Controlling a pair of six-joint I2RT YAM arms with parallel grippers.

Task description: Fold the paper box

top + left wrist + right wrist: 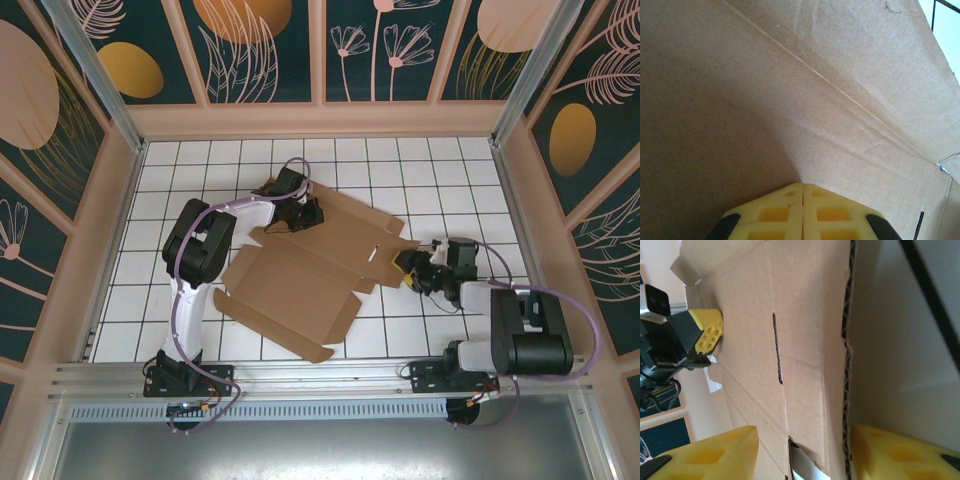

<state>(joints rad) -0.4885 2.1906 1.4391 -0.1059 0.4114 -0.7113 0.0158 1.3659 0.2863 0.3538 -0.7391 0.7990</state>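
Two sides of the box (300,285), mostly flat on the table (450,170), are engaged: the left gripper (300,213), jaws together, is pressed on the far panel; the right gripper (408,265), jaws apart, is set astride the right flap. A first fold is judged in hand; next, that flap must be clamped and raised

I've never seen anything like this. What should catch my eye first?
A big brown paper box, not yet folded up, sprawls as a cut-out sheet across the middle of the white gridded table. The left fingers, bright yellow and closed together, meet the cardboard on its far panel. The right fingers stand apart with the sheet's right-hand flap between them.
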